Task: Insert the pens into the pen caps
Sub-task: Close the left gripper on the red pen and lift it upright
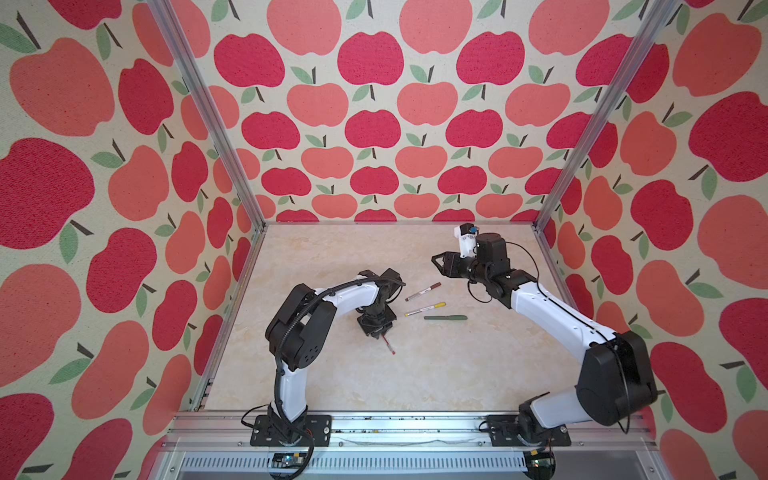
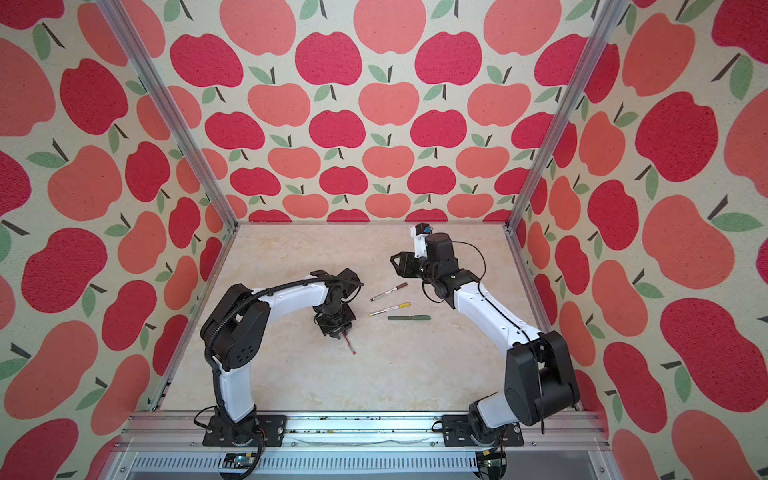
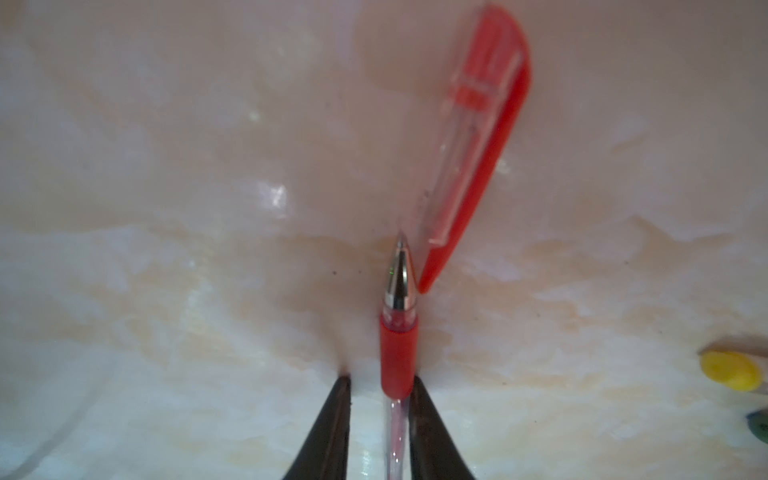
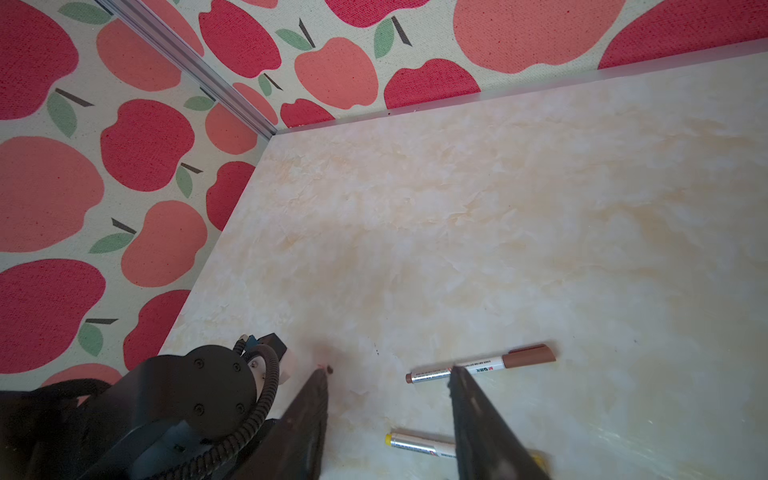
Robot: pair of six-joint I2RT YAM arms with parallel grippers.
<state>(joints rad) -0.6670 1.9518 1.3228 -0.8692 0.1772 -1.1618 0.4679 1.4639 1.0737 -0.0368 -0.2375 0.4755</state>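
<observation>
Left wrist view: the left gripper [image 3: 378, 380] is narrow around the red pen [image 3: 397, 353], one finger [image 3: 422, 419] touching it and the other just off it, and the red cap [image 3: 478, 137] lies beside the pen's tip on the table [image 3: 166, 291]. The right gripper [image 4: 388, 372] is open and empty, up at the far right. The brown pen [image 4: 482, 365], yellow pen [image 4: 419, 444] and green pen [image 1: 445, 318] lie between the arms.

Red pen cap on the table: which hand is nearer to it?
Left. The left hand straddles the red pen, whose tip nearly touches the red pen cap; the right hand is well away, beyond the brown-capped marker.
</observation>
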